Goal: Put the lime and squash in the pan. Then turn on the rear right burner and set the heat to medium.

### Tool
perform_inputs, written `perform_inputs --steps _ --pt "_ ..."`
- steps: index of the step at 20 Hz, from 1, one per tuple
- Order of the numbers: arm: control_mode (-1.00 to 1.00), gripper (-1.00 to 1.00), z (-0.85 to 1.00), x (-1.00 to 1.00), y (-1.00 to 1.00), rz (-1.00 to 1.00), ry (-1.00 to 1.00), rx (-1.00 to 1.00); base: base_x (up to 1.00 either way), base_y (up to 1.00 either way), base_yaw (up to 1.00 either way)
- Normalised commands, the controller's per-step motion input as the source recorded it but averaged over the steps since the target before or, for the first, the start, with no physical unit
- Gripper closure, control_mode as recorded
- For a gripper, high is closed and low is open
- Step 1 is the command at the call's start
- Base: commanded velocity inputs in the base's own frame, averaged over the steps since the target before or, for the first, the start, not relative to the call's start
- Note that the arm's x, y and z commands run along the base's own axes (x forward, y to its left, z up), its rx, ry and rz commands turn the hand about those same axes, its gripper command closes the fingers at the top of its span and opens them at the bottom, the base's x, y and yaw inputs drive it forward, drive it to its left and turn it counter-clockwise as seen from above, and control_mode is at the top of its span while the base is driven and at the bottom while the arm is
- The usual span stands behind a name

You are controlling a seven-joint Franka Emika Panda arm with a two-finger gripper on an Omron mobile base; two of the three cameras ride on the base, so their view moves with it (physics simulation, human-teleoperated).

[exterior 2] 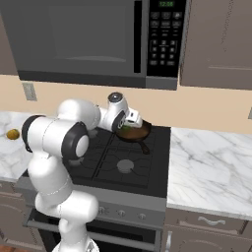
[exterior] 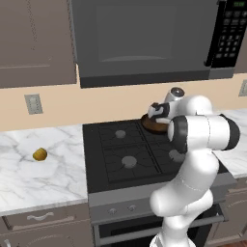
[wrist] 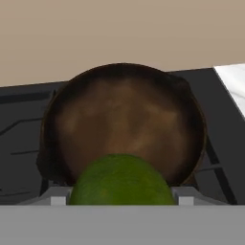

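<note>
While hovering over shallow round dark brown pan (wrist: 125, 124) on rear right burner, fingers (wrist: 119, 201) grip small dark green lime (wrist: 119, 181), poised for release; yellow-orange squash (exterior: 40, 154) waits on marble table (exterior: 53, 178), left of stove.

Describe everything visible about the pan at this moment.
The pan is a shallow round skillet, dark brown with a mottled, worn-looking inside and a short stubby dark handle pointing toward the stove's front. It sits flat on the rear right burner grate of the black stove. Nothing lies in it yet; the tool hovers just over it with the lime between its fingers.
</note>
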Motion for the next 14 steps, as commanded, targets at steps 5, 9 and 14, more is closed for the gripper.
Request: perform_inputs --steps 5,9,14 --pt "-1.00 1.00 -0.07 0.28 -0.09 0.00 0.00 0.00 0.00 0.00 0.00" --pt "-1.00 1.00 -0.21 0.21 -0.07 0.00 0.00 0.00 0.00 0.00 0.00" --pt "-1.00 1.00 -0.26 0.14 -0.05 0.00 0.00 0.00 0.00 0.00 0.00"
